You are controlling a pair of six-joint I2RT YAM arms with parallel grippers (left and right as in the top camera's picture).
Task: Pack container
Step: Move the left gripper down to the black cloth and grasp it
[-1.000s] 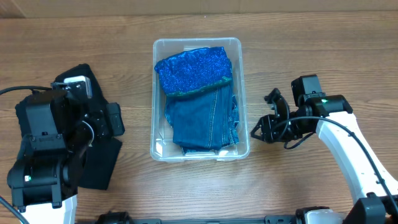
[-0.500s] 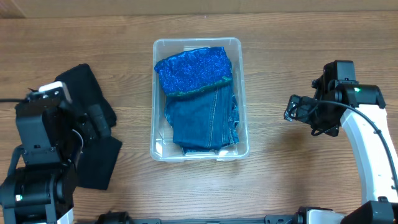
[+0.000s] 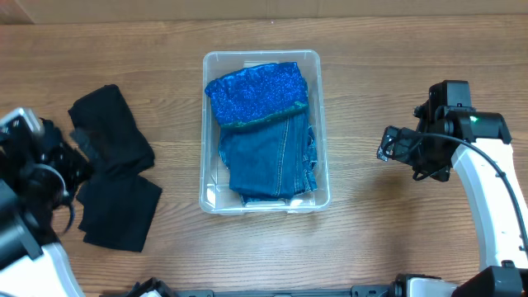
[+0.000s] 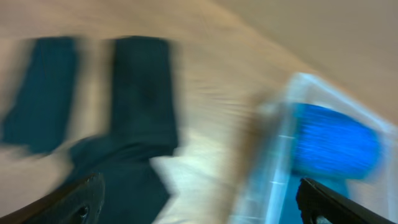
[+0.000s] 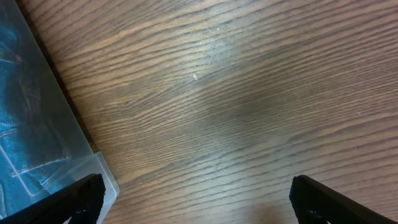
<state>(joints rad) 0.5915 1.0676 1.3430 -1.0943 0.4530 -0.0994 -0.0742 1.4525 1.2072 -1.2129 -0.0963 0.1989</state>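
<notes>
The clear container [image 3: 320, 124] stands mid-table. It holds a sparkly blue cloth [image 3: 257, 95] on top of folded denim [image 3: 268, 165]. My left gripper [image 4: 202, 205] is open and empty in a blurred wrist view, over table between black clothing [image 4: 143, 93] and the container's wall [image 4: 280, 162]. Overhead, the left arm [image 3: 33, 169] sits at the far left edge. My right gripper [image 3: 394, 147] hangs open over bare wood to the right of the container. Its wrist view shows the gripper [image 5: 199, 202] with nothing between the fingers and the container's corner [image 5: 74, 155] at lower left.
Three black garments lie left of the container, all flat [image 3: 120, 210]. The wooden table [image 3: 371, 239] stretches around everything.
The left arm has pulled back to the far left, uncovering the black garments. The right gripper moved right, away from the container, and opened, then stayed still.
</notes>
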